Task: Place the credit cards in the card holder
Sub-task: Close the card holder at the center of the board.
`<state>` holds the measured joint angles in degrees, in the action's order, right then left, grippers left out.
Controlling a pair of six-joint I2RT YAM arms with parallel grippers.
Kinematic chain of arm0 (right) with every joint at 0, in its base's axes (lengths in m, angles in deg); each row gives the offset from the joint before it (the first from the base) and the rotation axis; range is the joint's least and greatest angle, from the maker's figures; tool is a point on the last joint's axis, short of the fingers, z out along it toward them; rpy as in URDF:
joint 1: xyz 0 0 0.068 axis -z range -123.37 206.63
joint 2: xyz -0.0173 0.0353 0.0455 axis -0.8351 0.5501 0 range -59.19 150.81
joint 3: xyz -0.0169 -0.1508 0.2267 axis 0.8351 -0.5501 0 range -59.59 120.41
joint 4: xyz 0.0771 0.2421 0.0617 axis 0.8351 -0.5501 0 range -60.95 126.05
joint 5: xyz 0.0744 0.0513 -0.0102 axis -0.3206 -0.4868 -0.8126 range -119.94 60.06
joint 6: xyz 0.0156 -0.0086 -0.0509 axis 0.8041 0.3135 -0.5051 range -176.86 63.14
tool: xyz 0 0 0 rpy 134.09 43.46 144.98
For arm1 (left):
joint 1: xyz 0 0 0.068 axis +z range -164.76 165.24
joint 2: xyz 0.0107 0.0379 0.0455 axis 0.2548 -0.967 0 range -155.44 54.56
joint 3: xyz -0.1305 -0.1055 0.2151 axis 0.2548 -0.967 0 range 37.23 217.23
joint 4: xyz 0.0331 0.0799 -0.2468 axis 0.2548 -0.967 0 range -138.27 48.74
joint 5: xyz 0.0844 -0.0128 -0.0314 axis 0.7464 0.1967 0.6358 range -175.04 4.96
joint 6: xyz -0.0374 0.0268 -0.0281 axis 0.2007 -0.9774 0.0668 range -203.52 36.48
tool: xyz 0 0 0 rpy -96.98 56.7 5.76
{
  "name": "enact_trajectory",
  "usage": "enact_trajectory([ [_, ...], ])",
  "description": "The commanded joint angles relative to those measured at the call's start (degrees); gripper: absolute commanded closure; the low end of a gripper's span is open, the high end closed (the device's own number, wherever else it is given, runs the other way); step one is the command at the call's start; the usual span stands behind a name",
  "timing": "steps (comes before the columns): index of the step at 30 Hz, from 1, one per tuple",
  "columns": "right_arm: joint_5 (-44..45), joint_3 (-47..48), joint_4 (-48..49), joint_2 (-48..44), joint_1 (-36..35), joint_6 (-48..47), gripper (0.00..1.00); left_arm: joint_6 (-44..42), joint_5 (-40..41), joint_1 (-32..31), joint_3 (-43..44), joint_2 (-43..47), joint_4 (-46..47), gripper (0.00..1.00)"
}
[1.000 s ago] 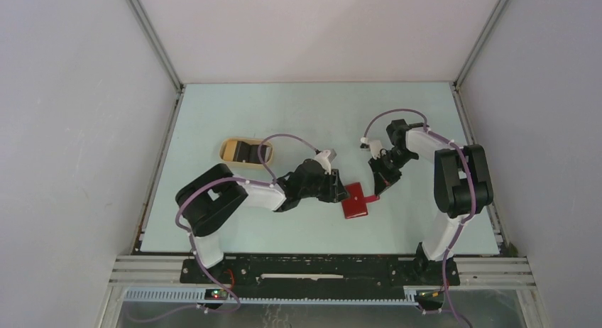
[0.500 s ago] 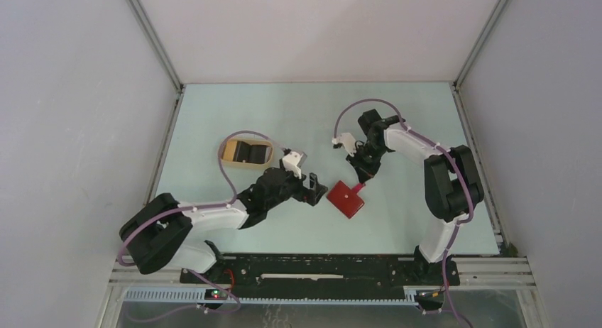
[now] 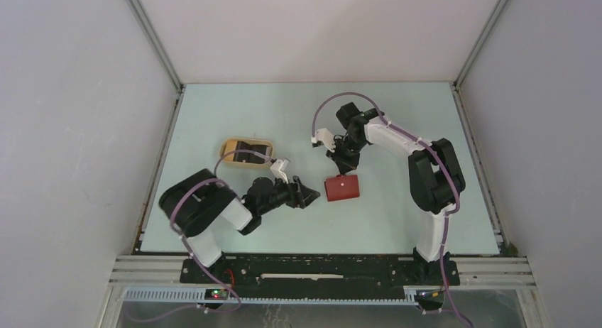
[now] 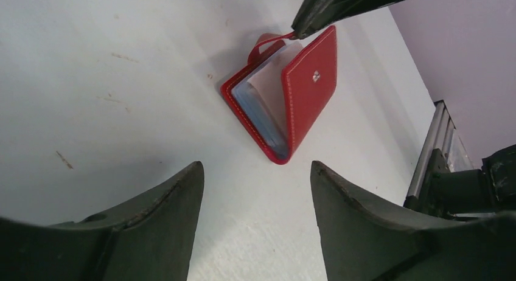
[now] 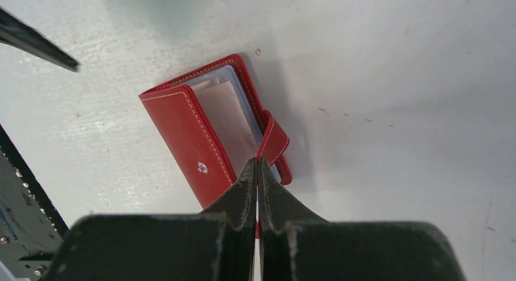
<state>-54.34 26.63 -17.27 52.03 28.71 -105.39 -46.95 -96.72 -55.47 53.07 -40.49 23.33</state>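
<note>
The red card holder (image 3: 341, 188) lies on the table, partly open, snap dot up. It shows in the left wrist view (image 4: 307, 86) and right wrist view (image 5: 188, 132), with a pale card (image 5: 226, 114) in its clear sleeves. My right gripper (image 3: 343, 163) (image 5: 257, 166) is shut on the holder's red closure tab (image 5: 275, 141). My left gripper (image 3: 310, 195) (image 4: 255, 171) is open and empty, just left of the holder, apart from it. Dark cards (image 3: 246, 152) lie in the tan tray.
The tan oval tray (image 3: 222, 152) sits at the left middle of the table, behind my left arm. Grey walls close in the table on three sides. A metal rail (image 4: 429, 153) runs along the near edge.
My right gripper has pulled the card holder by its tab to the left and farther back, turning it. My left gripper has drawn back leftward, off the holder.
</note>
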Motion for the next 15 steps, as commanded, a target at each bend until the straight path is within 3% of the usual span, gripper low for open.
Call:
enact_trajectory([
  [1, -1.16, 1.42, 0.16, 1.08, -0.57, 0.79, 0.98, 9.15, -3.77, -0.39, 3.56, -8.94, 15.27, 0.33],
  [12, -2.27, 0.81, 1.48, -0.47, 0.15, 1.36, 0.96, 7.86, 4.85, -4.09, 9.52, -8.76, -0.36, 0.33],
  [15, -2.10, 0.33, 2.06, -0.80, 0.06, 0.93, 0.96, 7.88, 6.24, -4.66, 12.36, -9.29, -5.62, 0.37],
])
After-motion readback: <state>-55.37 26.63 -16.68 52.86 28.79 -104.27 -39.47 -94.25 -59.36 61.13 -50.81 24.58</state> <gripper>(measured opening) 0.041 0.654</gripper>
